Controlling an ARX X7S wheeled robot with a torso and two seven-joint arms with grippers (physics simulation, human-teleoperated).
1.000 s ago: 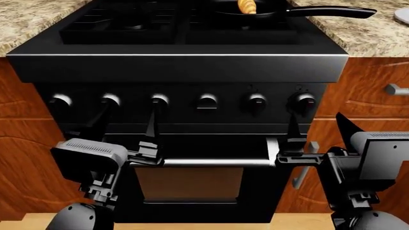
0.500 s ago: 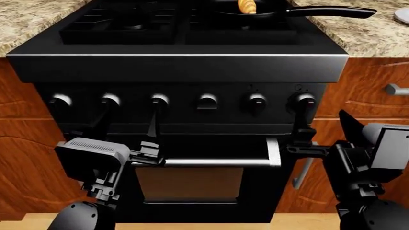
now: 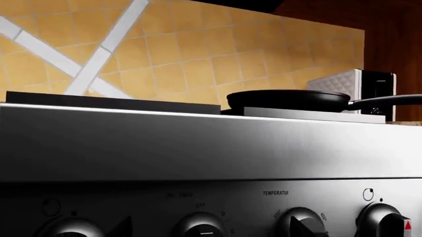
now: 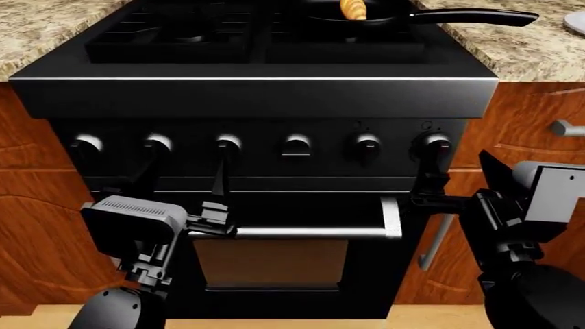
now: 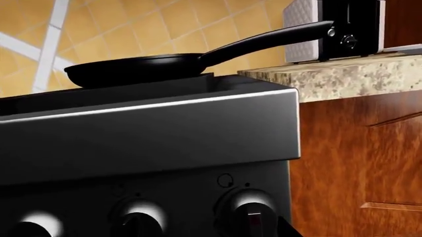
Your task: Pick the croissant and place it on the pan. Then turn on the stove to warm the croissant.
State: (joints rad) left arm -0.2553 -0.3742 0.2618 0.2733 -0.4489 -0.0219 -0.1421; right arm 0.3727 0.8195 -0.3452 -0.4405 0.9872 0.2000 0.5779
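Across the whole head view you have the stove (image 4: 256, 103), its six knobs in a row on the front panel and the oven handle (image 4: 311, 232) below them. Your pan (image 4: 366, 15) sits on the front right burner with its long handle running out over the granite counter (image 4: 521, 48), and the croissant (image 4: 353, 9) already lies in it, so only the burner is left to do.

The part you must now take is the far-right knob (image 4: 436, 146). Judge it rigid and smooth-sided, likely slippery under flat pads; close across its raised centre ridge, not its round rim, and twist without pulling.

Your right gripper (image 4: 429, 188) stands just below that knob, fingers pointing up at it. I cannot tell from any view whether its jaws are spread or closed. Your left gripper (image 4: 218, 199) sits under the third knob (image 4: 229, 144); one finger shows as a single thin blade, and its opening cannot be read either.

The wrist views look up from below the stove's lip: they show the toaster (image 5: 343, 29) on the counter behind the pan handle, which the head view cuts off, and the printed markings around the knobs. The pan wall hides the croissant in both; only the head view shows it.
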